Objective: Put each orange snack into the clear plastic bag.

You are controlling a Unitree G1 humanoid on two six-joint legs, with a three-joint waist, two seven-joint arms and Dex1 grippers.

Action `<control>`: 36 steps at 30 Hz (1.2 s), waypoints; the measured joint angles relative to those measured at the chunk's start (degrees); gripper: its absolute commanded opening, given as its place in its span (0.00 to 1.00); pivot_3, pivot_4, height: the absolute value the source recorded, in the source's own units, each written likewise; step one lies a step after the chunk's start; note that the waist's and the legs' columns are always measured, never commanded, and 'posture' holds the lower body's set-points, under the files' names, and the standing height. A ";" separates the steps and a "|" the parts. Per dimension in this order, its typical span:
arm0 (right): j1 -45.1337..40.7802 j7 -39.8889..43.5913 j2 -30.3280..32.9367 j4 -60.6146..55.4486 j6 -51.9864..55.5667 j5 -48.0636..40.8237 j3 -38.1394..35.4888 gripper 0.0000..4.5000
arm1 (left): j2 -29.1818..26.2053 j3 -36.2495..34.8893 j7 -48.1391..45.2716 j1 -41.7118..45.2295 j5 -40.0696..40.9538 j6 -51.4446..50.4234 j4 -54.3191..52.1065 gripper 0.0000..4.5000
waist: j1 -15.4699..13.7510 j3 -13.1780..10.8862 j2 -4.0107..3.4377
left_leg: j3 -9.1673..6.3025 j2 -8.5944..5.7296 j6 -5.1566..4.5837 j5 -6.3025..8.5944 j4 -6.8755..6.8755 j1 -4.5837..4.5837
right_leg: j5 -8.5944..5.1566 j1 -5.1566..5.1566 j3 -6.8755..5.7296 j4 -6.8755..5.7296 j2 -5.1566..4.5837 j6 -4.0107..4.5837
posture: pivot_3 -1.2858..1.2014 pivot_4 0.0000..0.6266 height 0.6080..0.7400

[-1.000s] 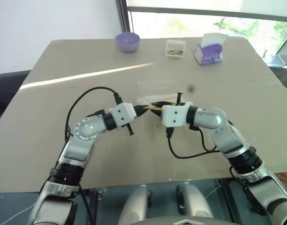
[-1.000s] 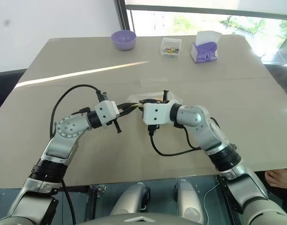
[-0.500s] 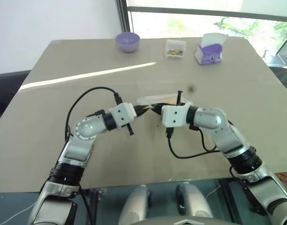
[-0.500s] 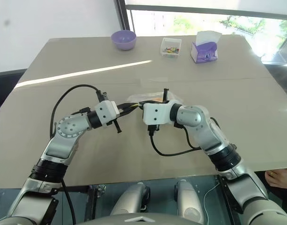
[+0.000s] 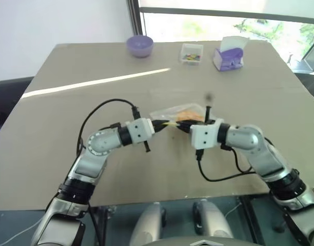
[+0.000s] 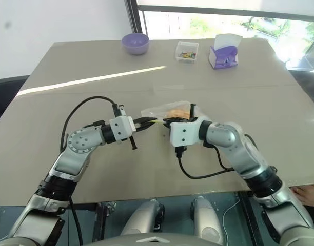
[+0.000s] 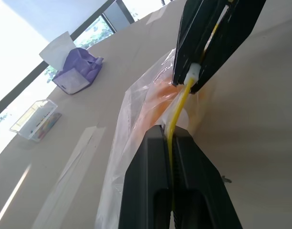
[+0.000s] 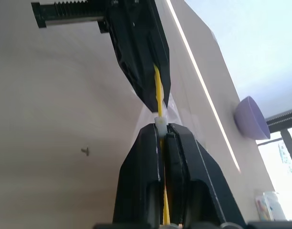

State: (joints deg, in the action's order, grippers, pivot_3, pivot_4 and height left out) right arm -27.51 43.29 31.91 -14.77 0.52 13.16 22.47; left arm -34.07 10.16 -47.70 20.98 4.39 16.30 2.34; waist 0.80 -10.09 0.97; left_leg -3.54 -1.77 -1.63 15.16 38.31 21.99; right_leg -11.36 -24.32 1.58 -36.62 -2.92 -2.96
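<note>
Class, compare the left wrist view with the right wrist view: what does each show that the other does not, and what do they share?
Left wrist view: the purple tissue box, the clear candy tray, and the orange snack inside the clear plastic bag.

Right wrist view: the purple bowl and the bright strip of sunlight across the table.

Both: the bag's yellow seal strip, with the left tool and the right tool each shut on it from opposite ends.
</note>
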 measured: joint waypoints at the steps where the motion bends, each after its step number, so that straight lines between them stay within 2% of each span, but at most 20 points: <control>1: 0.11 -0.04 0.31 -0.07 0.00 -0.09 -0.07 0.00 | 0.00 0.01 0.00 0.02 0.00 0.13 0.17 0.00 | 0.02 0.00 0.00 | 0.00 0.00 0.00 0.00 0.00 0.00 | 0.00 0.00 0.00 0.00 0.00 0.00 | 0.52 0.24 1.00; 12: 2.02 -2.64 5.18 1.91 -2.30 -0.39 -1.16 0.00 | -0.03 0.41 0.00 -0.03 -0.01 1.70 1.83 0.00 | -0.06 0.00 0.01 | 0.01 0.00 0.00 0.00 0.01 0.00 | 0.00 0.01 0.00 0.01 -0.02 0.00 | 0.52 0.24 1.00; 17: 2.49 -3.96 8.67 6.48 -4.27 -0.48 -3.71 0.00 | -1.17 -0.24 0.03 -0.73 0.09 1.85 3.08 0.00 | -0.06 0.00 0.01 | 0.04 0.00 -0.01 0.00 0.01 0.01 | 0.00 0.01 0.01 0.02 -0.02 0.00 | 0.52 0.24 1.00; 31: 1.22 -4.41 9.03 12.24 -9.78 -1.86 -3.74 0.00 | -1.27 -0.60 0.06 -1.29 0.34 2.00 2.92 0.00 | -0.03 0.00 0.01 | 0.04 0.02 -0.01 0.00 0.00 0.00 | 0.00 0.01 0.02 0.02 -0.01 0.00 | 0.52 0.24 1.00; 34: 1.72 -1.24 9.37 11.60 -7.66 -5.38 -5.13 0.20 | -2.02 -2.09 0.33 -1.99 0.42 1.95 3.21 0.00 | -0.05 -0.01 0.01 | 0.03 0.02 -0.01 0.00 0.01 0.01 | 0.00 0.01 0.02 0.02 -0.01 0.00 | 0.52 0.24 1.00; 35: 2.48 -1.03 10.44 12.55 -6.05 -5.92 -7.24 0.30 | -3.46 -4.34 0.59 -2.82 0.51 1.79 3.80 0.00 | -0.07 -0.01 0.01 | 0.03 0.02 -0.01 0.00 0.01 0.01 | 0.00 0.01 0.02 0.02 -0.02 0.00 | 0.52 0.24 1.00; 36: 2.62 -1.04 10.49 12.69 -5.71 -6.09 -7.94 0.30 | -3.91 -5.22 0.61 -3.00 0.53 1.67 4.07 0.00 | -0.07 -0.01 0.01 | 0.03 0.02 -0.01 0.00 0.00 0.00 | 0.00 0.01 0.02 0.02 -0.02 0.00 | 0.52 0.24 1.00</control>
State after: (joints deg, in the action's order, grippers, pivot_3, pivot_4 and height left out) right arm -24.90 42.25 42.40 -2.08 -5.19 7.07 14.53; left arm -37.98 4.94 -47.10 17.97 4.92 17.97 6.42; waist 0.73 -10.10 0.98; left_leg -3.51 -1.75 -1.64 15.16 38.32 22.00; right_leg -11.36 -24.31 1.61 -36.60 -2.95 -2.96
